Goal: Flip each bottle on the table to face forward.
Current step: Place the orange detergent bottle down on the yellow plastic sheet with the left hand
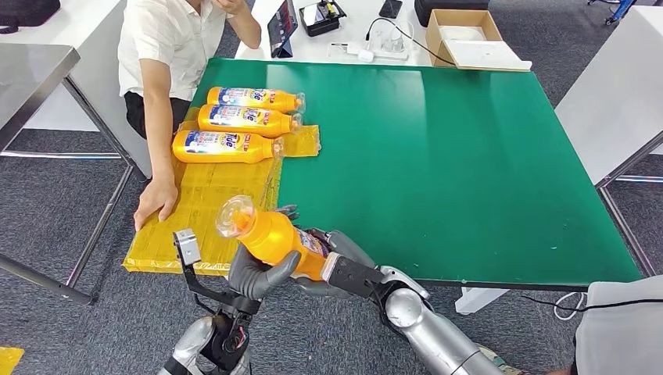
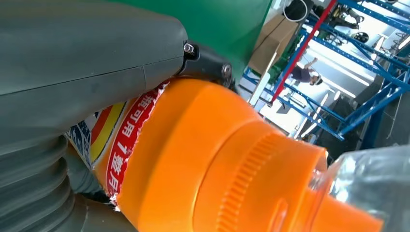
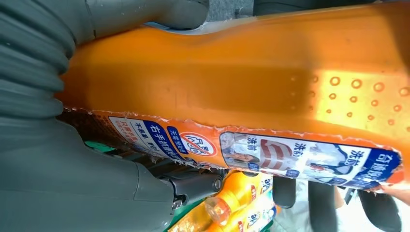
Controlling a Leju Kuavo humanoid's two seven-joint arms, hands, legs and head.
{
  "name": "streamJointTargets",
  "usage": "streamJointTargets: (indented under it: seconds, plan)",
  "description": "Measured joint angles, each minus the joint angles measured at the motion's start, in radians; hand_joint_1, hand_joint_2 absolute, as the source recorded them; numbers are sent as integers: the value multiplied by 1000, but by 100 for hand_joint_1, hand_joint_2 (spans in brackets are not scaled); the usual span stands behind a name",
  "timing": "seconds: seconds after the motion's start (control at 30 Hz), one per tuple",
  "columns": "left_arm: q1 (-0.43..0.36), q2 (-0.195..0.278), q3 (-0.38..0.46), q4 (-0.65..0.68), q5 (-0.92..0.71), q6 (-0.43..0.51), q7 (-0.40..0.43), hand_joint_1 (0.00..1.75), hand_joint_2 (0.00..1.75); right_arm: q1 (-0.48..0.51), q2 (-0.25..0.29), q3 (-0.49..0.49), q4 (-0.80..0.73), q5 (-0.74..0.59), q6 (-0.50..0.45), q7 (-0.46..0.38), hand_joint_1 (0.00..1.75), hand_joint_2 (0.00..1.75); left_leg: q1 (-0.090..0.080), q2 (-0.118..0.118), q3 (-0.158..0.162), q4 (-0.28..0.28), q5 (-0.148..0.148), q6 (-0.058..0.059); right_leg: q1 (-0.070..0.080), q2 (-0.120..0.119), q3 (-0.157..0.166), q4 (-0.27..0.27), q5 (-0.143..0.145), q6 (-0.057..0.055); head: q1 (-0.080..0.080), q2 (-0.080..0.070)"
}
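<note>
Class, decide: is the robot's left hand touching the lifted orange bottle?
Touching. The head view shows the left hand wrapped around the orange bottle, thumb pressed against its body.

Held orange bottle (image 1: 270,234): base hidden behind both robot hands; cap cut off at left wrist view's edge; person (image 1: 176,47) beside bench: head cut by frame top.

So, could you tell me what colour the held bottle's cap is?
Clear cap, head view.
</note>
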State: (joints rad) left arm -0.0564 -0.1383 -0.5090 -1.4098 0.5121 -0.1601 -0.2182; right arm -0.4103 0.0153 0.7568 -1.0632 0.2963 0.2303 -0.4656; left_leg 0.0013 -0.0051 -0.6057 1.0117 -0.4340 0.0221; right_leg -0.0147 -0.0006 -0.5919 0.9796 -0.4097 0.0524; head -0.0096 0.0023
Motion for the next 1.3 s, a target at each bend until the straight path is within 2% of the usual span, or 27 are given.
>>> streamJointTargets:
  seconds: [0.03, 0.07, 0.27, 0.43, 0.57, 0.63, 0.73, 0.87, 0.93, 1.0, 1.07, 1.17, 1.3]
  plan:
    - [-1, 1, 1, 2, 7, -6, 2, 175, 175, 0, 0, 0, 0, -7, 3, -1, 3, 175, 0, 0, 0, 0, 0, 0, 0, 0, 0, 0, 0, 0, 0, 0]
    - [-3, 3, 3, 5, 17, -12, 5, 175, 175, 0, 0, 0, 0, -14, 6, -2, 0, 175, 0, 0, 0, 0, 0, 0, 0, 0, 0, 0, 0, 0, 0, 0]
    - [-6, 6, 5, 12, 47, -32, 13, 175, 175, 4, 2, -1, 0, -36, 11, -2, 0, 175, 0, 0, 0, 0, 0, 0, 0, 0, 0, 0, 0, 0, 0, 0]
    - [-10, 8, 2, 11, -5, -7, -20, 175, 175, 15, 9, -5, -1, -44, 6, -2, 0, 175, 0, 0, 0, 0, 0, 0, 0, 0, 0, 0, 0, 0, 0, 0]
    - [-14, 8, 2, 11, -26, 9, -32, 175, 175, 25, 13, -9, -4, -46, 1, -2, 0, 0, 0, 0, 0, 0, 0, 0, 0, 0, 0, 0, 0, 0, 0, 0]
    - [-15, 8, 2, 10, -41, 26, -39, 175, 175, 29, 14, -11, -5, -45, -4, -3, 0, 0, 0, 0, 0, 0, 0, 0, 0, 0, 0, 0, 0, 0, 0, 0]
    - [-20, 8, 7, 8, -124, 120, -66, 175, 175, 57, 16, -18, -28, -28, -48, -11, 0, 0, 0, 0, 0, 0, 0, 0, 0, 0, 0, 0, 0, 0, 0, 0]
    - [-27, 10, 74, 8, -207, 250, -94, 175, 175, 139, 19, -32, -136, 16, -140, -70, 0, 0, 0, 0, 0, 0, 0, 0, 0, 0, -1, 0, 0, 0, 0, 0]
    - [-39, 11, 123, 14, -348, 398, -128, 175, 175, 187, 26, -37, -208, 37, -197, -97, 0, 0, 1, 0, -1, 0, 0, 0, 1, 0, -2, 0, 0, 0, 0, 0]
    - [-60, 13, 157, 28, -572, 578, -150, 175, 175, 232, 37, -43, -270, 53, -260, -107, 0, 0, 2, 0, -1, 0, 0, 0, 1, 0, -2, 0, 0, -1, 0, 0]
    - [-81, 15, 174, 48, -777, 685, -137, 175, 175, 266, 50, -53, -311, 55, -313, -107, 0, 0, 2, -1, -1, 0, 0, -1, 1, 0, -2, 0, -1, -1, 0, 0]
    - [-104, 20, 187, 82, -937, 711, -102, 175, 175, 302, 68, -73, -338, 42, -346, -95, 0, 0, 1, 0, -1, 0, 0, 0, 1, 0, -1, 0, -1, -1, 0, 0]
    - [-118, 23, 204, 111, -979, 711, -89, 175, 175, 333, 86, -88, -353, 38, -358, -93, 0, 0, 0, 0, -1, 0, 0, 0, 0, 0, -1, 0, 0, 0, 0, 0]
